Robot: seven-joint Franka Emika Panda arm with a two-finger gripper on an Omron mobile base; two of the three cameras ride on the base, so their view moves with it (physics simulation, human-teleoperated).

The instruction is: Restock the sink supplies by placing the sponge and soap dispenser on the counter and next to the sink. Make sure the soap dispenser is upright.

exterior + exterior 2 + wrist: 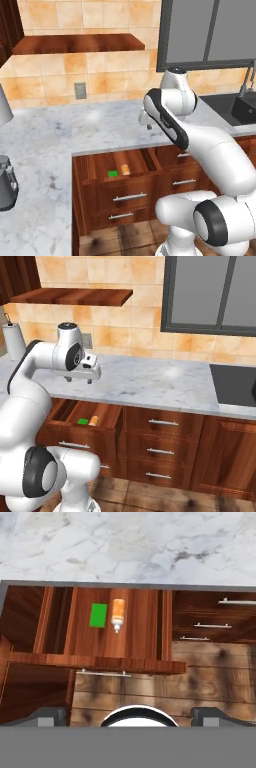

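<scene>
My jaws stand spread wide, holding nothing, gripper poised over the bench edge above the open drawer. Hand view alone shows the soap dispenser lying flat, long axis front-to-back, pump toward the drawer front, sponge just beside it. Open room around both. Base views add the sink, well apart.

Light even, bright, warm; source not apparent. Soft pale sheen on the counter near the wall. Faint shade under the wall shelf. Open drawer interior dimmer toward its sides. All views slightly soft, low-detail; edges undistorted.
</scene>
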